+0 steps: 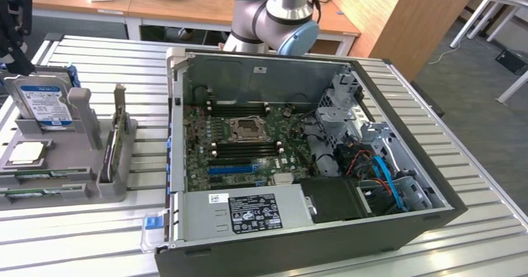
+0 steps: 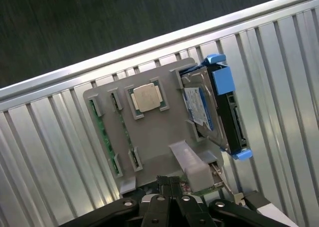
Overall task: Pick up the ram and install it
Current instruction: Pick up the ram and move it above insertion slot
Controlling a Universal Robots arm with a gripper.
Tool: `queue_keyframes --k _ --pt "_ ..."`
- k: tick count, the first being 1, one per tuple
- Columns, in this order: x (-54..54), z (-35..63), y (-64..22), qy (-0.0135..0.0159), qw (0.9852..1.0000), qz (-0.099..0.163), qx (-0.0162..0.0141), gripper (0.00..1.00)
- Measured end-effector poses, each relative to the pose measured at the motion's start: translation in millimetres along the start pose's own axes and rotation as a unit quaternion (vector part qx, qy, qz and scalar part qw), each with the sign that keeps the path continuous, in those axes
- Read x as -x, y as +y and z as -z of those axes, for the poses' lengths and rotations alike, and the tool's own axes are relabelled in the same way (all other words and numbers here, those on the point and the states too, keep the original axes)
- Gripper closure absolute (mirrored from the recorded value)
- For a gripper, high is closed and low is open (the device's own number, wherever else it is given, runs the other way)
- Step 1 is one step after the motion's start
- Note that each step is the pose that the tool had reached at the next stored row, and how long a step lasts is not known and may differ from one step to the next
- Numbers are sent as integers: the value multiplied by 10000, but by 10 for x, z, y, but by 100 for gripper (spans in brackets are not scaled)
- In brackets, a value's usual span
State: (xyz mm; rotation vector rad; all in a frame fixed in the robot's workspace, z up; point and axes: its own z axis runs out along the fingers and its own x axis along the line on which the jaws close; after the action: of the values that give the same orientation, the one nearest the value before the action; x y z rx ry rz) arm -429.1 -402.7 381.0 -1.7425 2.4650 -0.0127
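While hovering over holder [image 2: 159,134], shows claw [image 2: 170,183] tips pressed together, gripping nothing. Finds ram [image 2: 101,134] seated lengthwise in a holder slot, untouched, just beside a second stick [image 2: 125,131], with CPU [image 2: 146,97] and drive [image 2: 204,112] on the same holder. Places holder on slatted worktop [image 1: 462,240] toward the exterior view's left, beside open case [image 1: 264,70], ram well apart from motherboard [image 1: 239,150] inside.

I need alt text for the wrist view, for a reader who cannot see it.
The hand hovers over a gray holder on a slatted table. The holder carries two green ram sticks, a processor chip and a hard drive with blue brackets.
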Motion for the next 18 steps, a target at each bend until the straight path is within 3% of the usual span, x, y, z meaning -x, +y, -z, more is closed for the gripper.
queue_keyframes --k 1,2,8,10,13,14,18 --pt "0 0 0 -7 10000 89 8 89" --pt "-1 -4 1 -33 9991 429 41 89" --pt "-1 -9 1 -75 9953 966 93 89" --pt "-1 -10 2 -85 9940 1086 104 89" --pt "-3 -12 0 -95 9938 1105 114 89" --pt "-3 -17 -1 -103 9938 1101 144 89" --pt "-4 -32 2 -94 9936 1082 321 89"
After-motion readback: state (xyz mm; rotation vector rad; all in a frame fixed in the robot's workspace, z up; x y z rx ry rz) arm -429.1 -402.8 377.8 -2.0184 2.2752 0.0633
